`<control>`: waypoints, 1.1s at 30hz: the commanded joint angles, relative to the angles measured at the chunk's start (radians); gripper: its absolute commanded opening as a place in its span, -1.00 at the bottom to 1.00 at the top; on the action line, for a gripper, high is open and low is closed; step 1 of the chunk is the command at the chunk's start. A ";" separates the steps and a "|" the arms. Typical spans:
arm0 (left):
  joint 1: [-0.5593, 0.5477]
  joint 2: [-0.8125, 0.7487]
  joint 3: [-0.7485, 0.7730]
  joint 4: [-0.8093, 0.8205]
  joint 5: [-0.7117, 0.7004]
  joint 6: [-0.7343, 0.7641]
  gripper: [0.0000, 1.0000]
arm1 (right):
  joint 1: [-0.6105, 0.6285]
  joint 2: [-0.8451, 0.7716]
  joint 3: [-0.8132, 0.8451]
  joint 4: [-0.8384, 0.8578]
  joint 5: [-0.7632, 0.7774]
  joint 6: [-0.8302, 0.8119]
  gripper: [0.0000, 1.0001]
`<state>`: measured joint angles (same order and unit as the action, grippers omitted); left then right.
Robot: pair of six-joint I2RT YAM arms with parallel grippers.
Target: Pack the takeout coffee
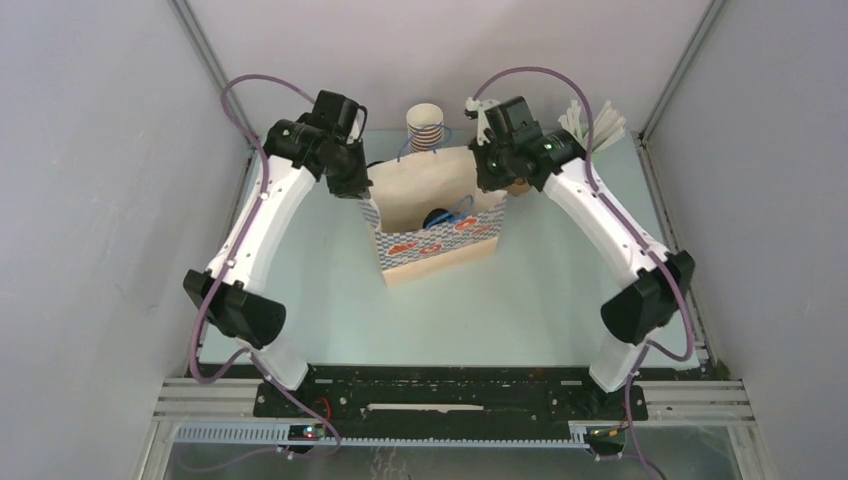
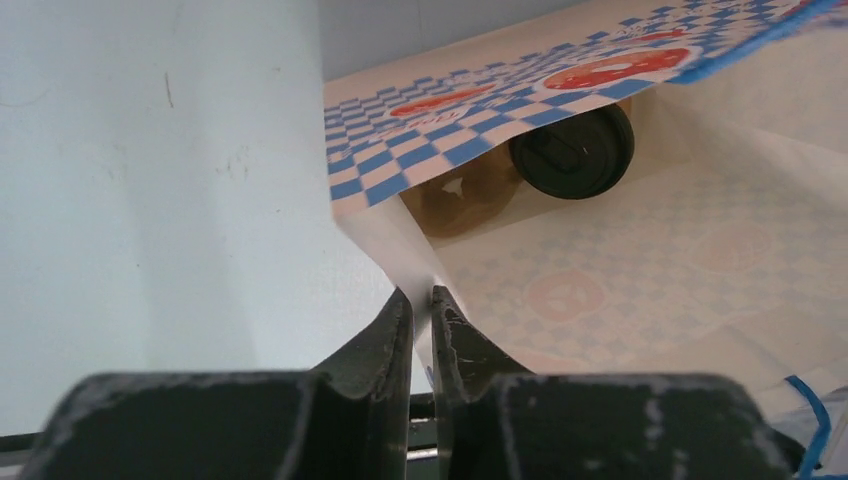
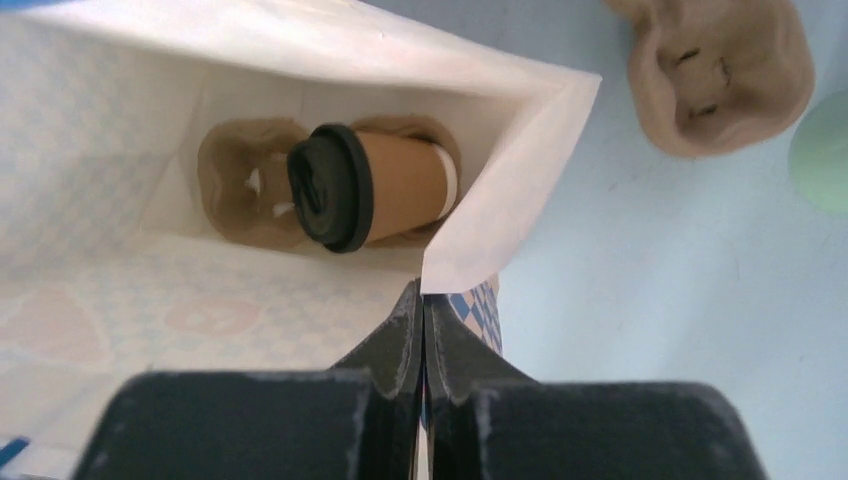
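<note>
**Bag held open at both rims.** My left pincer is closed on the left rim of the paper bag, with a thin fold of white paper nipped between its fingertips. My right pincer is closed on the opposite rim, at the corner where the wall folds. The two grips sit on facing sides so that the mouth is spread and the thin walls do not sag inward over the contents.

The takeout coffee is inside the bag, at the bottom, with its black lid on. It is seated in one well of a pulp tray (the neighbouring well shows empty). The tray is there, I judge, to steady the tapered cup, which might otherwise tip on the soft floor of the bag.

Outside, on the bench, a second pulp tray lies near the bag's right side. The edge of a pale green cup shows beyond it; neither touches the bag.

Judged from this arrangement, the cup is already packed. Grips on both rims would suit either closing the mouth or steadying the bag.
</note>
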<state>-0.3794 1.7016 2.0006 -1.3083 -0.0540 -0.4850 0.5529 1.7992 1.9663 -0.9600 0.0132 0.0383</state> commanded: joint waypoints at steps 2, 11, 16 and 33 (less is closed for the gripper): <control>-0.023 -0.196 -0.182 0.107 0.112 0.068 -0.73 | -0.001 -0.208 -0.213 0.165 -0.041 0.029 -1.00; -0.173 -0.378 -0.448 0.325 0.105 0.155 -1.00 | -0.002 -0.466 -0.676 0.604 -0.129 0.009 -1.00; -0.241 -0.431 -0.518 0.348 0.062 0.159 -1.00 | -0.003 -0.537 -0.804 0.670 -0.128 0.019 -1.00; -0.250 -0.454 -0.529 0.354 0.094 0.178 -1.00 | -0.019 -0.510 -0.610 0.386 0.046 0.054 -0.06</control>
<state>-0.6262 1.2697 1.4666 -0.9661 0.0227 -0.3374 0.5438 1.2690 1.2034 -0.4255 -0.0303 0.0906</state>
